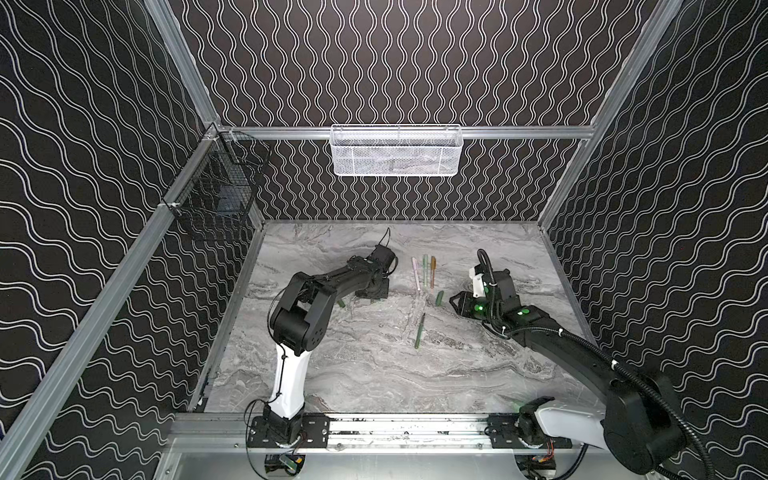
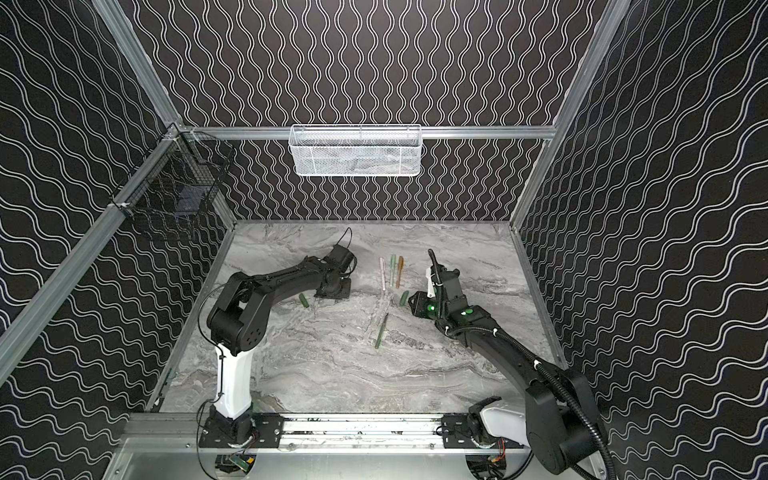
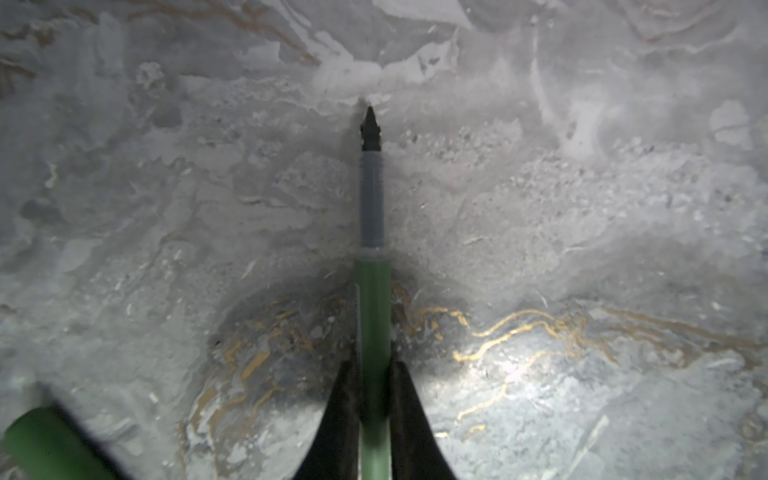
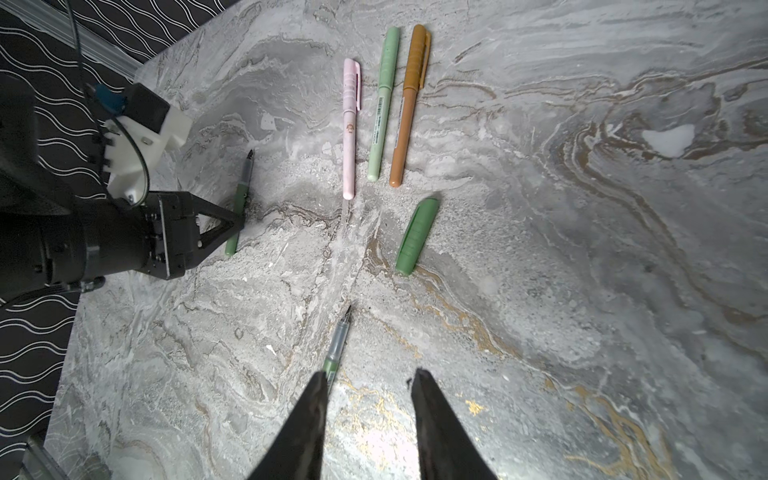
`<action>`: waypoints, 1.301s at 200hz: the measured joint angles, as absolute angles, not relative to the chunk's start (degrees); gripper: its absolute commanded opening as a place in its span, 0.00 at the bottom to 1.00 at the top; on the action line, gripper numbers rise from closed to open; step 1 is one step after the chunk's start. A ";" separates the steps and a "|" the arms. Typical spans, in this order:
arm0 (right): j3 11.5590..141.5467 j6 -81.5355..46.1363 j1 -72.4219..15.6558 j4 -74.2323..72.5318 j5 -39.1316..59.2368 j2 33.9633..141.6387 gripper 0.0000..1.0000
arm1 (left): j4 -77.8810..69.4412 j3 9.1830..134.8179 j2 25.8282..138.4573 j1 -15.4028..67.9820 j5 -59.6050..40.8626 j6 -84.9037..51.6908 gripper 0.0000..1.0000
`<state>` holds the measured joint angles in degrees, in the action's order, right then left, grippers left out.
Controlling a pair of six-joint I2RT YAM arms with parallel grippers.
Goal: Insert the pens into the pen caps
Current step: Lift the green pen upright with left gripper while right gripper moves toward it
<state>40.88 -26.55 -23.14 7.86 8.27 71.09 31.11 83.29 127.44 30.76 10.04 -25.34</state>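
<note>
- Clamping a dark green pen [image 3: 373,299] by its barrel, the left gripper [image 3: 374,368] has it low at the table [image 4: 582,249], tip bare.
- Spread and empty, the right gripper [image 4: 370,376] hangs above the second uncapped pen [image 4: 337,345].
- Three capped pens [image 4: 384,104] lie finished.
- Next, likely: fetch the loose dark green cap [image 4: 417,236] and line it up with the tip.

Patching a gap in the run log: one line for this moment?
left gripper: shut on dark green pen | right gripper: open, empty | capped pens: three | loose caps: two | other dark green pen: on table
</note>
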 measured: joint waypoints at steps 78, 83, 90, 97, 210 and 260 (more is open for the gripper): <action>40.91 -27.22 -23.14 7.88 8.23 70.19 0.37 | 22.55 75.88 116.38 34.22 8.54 -22.74 0.10; 40.97 -27.24 -23.14 7.90 8.23 70.19 0.37 | 21.69 75.29 115.66 34.50 8.38 -22.24 0.10; 41.08 -27.42 -23.14 7.90 8.23 70.19 0.37 | 20.18 74.26 114.50 34.98 7.92 -22.06 0.10; 41.25 -27.42 -23.14 7.90 8.25 70.08 0.37 | 18.72 73.19 113.34 35.42 7.29 -21.58 0.10; 43.99 -27.33 -23.09 8.73 10.20 59.20 0.39 | -9.26 55.68 93.19 42.13 -6.57 -15.00 0.08; 43.09 -27.59 -23.03 4.12 17.32 51.86 0.45 | -15.92 54.06 87.05 44.93 -13.47 -15.00 0.07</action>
<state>43.09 -27.59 -23.03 4.12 17.32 51.86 -15.92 54.06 87.05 44.93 -13.47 -15.00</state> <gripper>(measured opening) 0.444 0.126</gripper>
